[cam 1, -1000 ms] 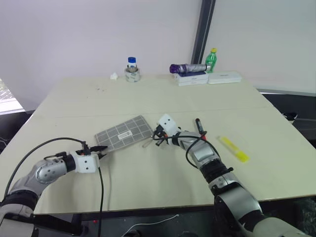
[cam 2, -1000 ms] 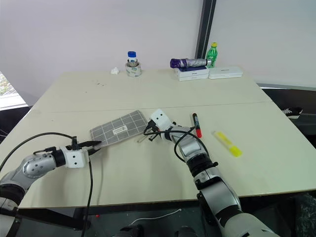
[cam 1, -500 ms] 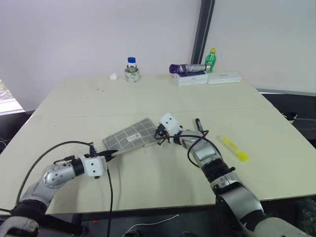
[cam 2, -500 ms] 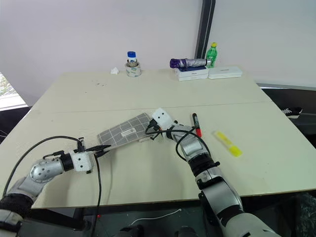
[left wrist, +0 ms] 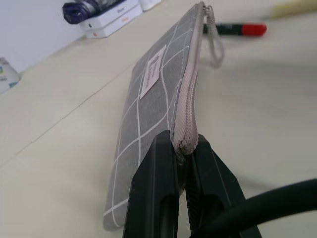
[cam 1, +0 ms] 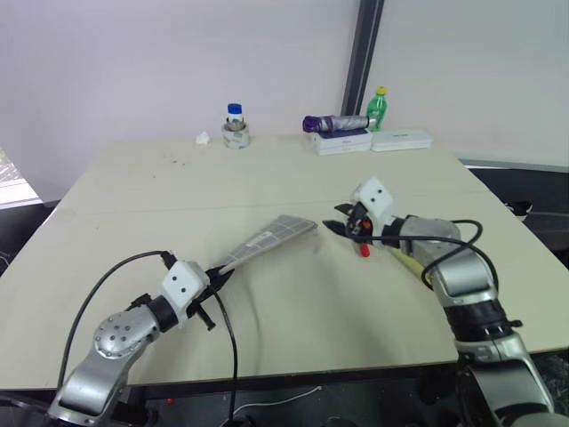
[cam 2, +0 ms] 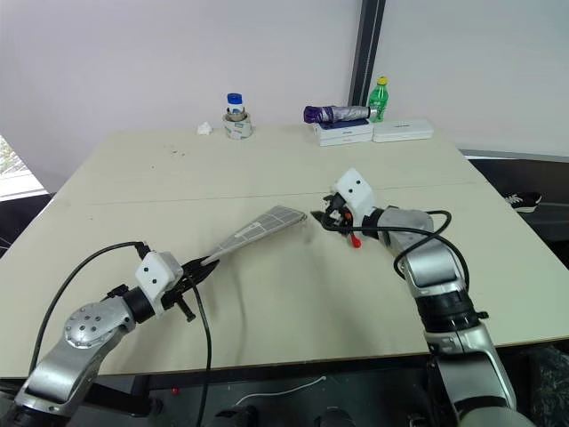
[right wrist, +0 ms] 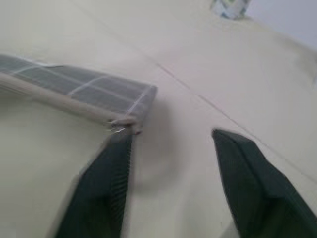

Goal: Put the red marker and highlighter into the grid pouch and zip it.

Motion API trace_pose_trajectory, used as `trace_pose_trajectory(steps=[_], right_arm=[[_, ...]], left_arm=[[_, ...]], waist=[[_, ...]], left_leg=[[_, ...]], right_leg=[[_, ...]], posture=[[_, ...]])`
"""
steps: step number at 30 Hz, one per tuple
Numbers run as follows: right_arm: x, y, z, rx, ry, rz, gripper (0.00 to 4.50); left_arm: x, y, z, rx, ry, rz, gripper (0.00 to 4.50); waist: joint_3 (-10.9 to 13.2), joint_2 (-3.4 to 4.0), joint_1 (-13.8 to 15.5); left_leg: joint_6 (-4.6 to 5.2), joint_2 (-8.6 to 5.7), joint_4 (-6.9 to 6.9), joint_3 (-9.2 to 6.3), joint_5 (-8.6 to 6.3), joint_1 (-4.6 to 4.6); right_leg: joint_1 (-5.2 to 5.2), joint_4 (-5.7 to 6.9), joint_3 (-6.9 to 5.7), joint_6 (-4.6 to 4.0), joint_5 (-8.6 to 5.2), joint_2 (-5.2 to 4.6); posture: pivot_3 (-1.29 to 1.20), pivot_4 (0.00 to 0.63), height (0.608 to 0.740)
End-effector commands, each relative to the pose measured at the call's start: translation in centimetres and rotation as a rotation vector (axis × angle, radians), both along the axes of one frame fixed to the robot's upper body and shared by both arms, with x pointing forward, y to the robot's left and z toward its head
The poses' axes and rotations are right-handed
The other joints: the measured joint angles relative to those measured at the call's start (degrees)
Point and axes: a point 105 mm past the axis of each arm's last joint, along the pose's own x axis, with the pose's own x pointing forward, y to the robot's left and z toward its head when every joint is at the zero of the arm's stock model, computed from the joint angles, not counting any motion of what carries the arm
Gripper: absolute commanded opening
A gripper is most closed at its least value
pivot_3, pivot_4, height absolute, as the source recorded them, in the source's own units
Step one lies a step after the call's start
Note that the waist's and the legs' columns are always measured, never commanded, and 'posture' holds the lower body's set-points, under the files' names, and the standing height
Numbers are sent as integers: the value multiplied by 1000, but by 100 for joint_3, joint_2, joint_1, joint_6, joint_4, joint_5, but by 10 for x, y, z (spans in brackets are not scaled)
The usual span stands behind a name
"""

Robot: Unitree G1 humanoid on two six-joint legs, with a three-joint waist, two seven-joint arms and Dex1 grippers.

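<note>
Two grippers over the beige table (cam 1: 133,187). Our left gripper (left wrist: 184,163) is clamped tight on the near zipper-edge corner of the grid pouch (cam 1: 267,240), w/ black fingers (left wrist: 148,198) pinching the fabric; the pouch is held up on edge, tilted, its far end near the table's middle, white label patch (left wrist: 152,72) on the side face and light pull cord (left wrist: 214,44) hanging at the far end. Our right gripper (cam 1: 341,226) sits just beyond that far end, jaws spread wide, holding nothing. Red marker (left wrist: 237,29) lies flat on the table beyond the pouch, below the right gripper in the head views. Highlighter (cam 1: 409,263) lies on the table further right, mostly hidden by our right arm. At the far edge: a blue-capped jar (cam 1: 235,124), a green bottle (cam 1: 379,108), white boxes (cam 1: 400,140).
</note>
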Motion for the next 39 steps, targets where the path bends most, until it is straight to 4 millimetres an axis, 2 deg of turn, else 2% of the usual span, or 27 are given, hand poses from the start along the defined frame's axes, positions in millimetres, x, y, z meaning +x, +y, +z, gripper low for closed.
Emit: trace_pose_trajectory(steps=[1, 5, 17, 20, 24, 30, 32, 39], right_arm=[[-12, 2, 10, 60, 9, 1, 2821], [-3, 2, -2, 87, 47, -82, 2821], [18, 12, -2, 137, 26, -142, 2821], [17, 14, -3, 136, 37, -132, 1978], [14, 20, -6, 111, 40, -112, 55], [4, 37, -8, 52, 21, -57, 55], [-3, 49, -8, 25, 10, -9, 55], [-50, 100, -9, -46, -4, 256, 55]], left_arm=[[-3, -7, 15, -64, -14, 8, 0], [-3, -16, 15, -62, -13, -19, 0], [-5, -23, 14, -61, -13, -49, 0], [-5, -23, 14, -58, -15, -43, 0], [-3, -25, 13, -54, -16, -27, 0], [-1, -37, 10, -64, -12, -17, 0], [0, -43, 9, -72, -7, -18, 0], [5, -60, 8, -122, 15, -22, 0]], waist=[[0, -1, 3], [0, -1, 14], [1, -1, 27], [0, -1, 27], [0, -1, 27], [0, -1, 25], [1, -1, 28], [1, -2, 32]], left_leg=[[0, -1, 0, 1, 0, 0], [0, -3, 3, 1, 0, 2], [0, -5, -1, 2, 0, 0], [0, -5, -2, 2, 0, 0], [0, -4, -3, 2, 0, 0], [0, -4, -4, 1, 0, -1], [0, -4, -4, 1, 0, -1], [0, -5, -4, -5, 0, -5]], right_leg=[[0, 0, 0, 0, 0, 0], [3, -1, 0, 0, 0, 0], [5, -15, 0, 0, 0, -2], [7, -20, -1, 0, 1, -2], [8, -22, -1, 0, 1, -2], [8, -23, -2, 0, 1, -2], [8, -24, -2, 0, 1, -2], [9, -30, -7, 1, 1, -2]], posture=[[0, 150, 737], [0, 150, 737], [0, 150, 737], [0, 150, 737], [0, 150, 737], [0, 150, 737], [0, 150, 737], [0, 150, 737]])
